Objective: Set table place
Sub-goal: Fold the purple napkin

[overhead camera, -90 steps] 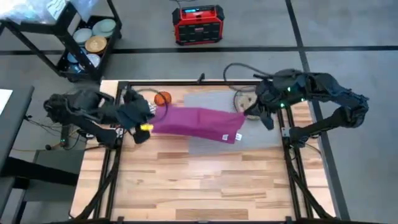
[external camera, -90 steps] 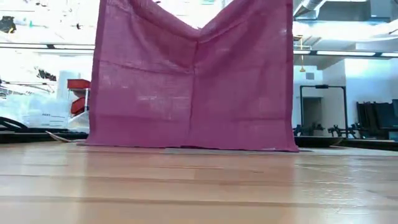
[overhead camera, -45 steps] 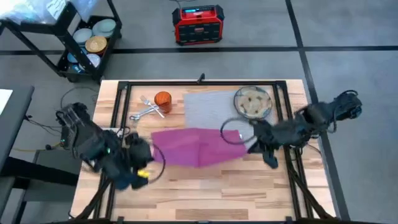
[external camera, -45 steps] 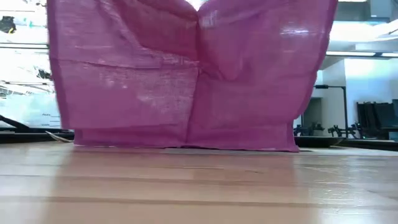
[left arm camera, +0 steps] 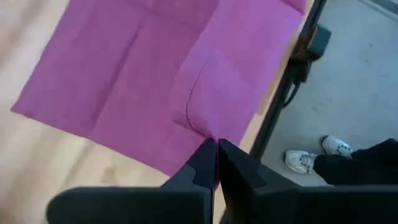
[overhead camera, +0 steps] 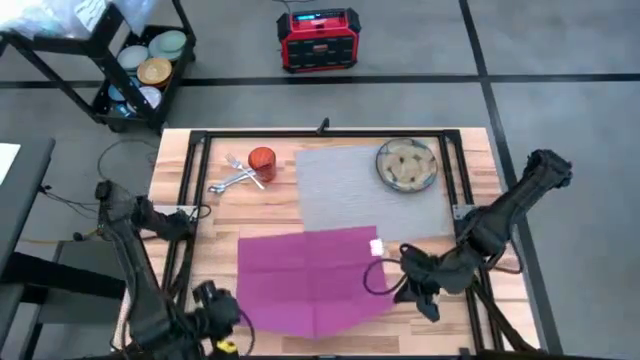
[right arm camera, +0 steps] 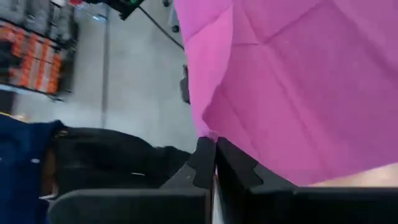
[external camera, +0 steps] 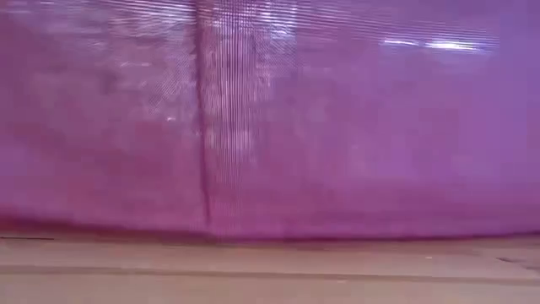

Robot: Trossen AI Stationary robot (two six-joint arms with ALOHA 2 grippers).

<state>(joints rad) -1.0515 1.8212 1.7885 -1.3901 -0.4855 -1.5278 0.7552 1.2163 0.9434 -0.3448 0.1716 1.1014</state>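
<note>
Magenta woven cloth, a square napkin (overhead camera: pixel 312 280) creased into quarters, is spread over the near half of the light plank table (overhead camera: pixel 215 215), its near fold hanging toward the near edge. Being soft and light, it should drape and slide easily on the wood; it will not hold a shape, so corners or hems are the sensible places to take it, and a pull from one side alone would likely skew it.

Both arms have it by its near corners. The left gripper (left arm camera: pixel 216 149), low at the near-left corner of the table, has its dark fingers pressed together on a pinch of the napkin's hem, which puckers just ahead of the tips. The right gripper (right arm camera: pixel 214 146), toward the near-right edge, is likewise clamped on the opposite corner, the cloth fanning out from its tips.

Beyond the napkin lies the grey ribbed rectangular mat (overhead camera: pixel 345 190), its near edge touching or just under the cloth. On the mat's far-right corner sits the round beige patterned plate (overhead camera: pixel 406 164). Toward the far-left of the table, off the mat, stand the small orange cup (overhead camera: pixel 262 159) and, just beside it, the crossed steel cutlery (overhead camera: pixel 234 176).
</note>
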